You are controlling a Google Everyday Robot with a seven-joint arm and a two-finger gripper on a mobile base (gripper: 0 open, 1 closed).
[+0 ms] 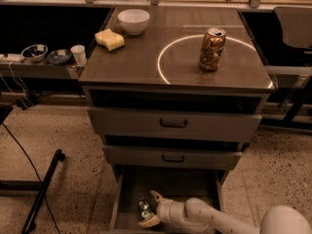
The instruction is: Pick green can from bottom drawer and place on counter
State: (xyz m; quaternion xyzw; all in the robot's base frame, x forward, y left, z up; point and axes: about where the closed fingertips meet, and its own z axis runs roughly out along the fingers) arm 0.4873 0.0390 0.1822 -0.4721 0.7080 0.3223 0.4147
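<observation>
The tool (146, 208) is down inside the open bottom drawer (178, 185), at its near left part, with the pale arm reaching in from the lower right. Its two fingers are spread wide, one above and one below the green can (144, 206) as the view shows them, so the can sits in the gap between them. Nothing is clamped yet, and whether either finger touches the can I cannot tell. The step in hand looks like the grasp itself. To do it well, the can should lie square between the pads before closing, because it is small and dented, and a pinch on one edge would likely send it rolling or skidding over the flat drawer floor. Close gently but fully, then check the hold before lifting. The lift calls for care too: the middle drawer front (173, 157) overhangs the back of the opening, so come out toward the near side first, then rise. The tabletop (141, 62) above already carries an orange-brown can (212, 48) inside the white circle (168, 50), plus a white bowl (133, 21) and a yellow sponge (109, 39) at the far left — the bare stretch between them seems the safest landing.
</observation>
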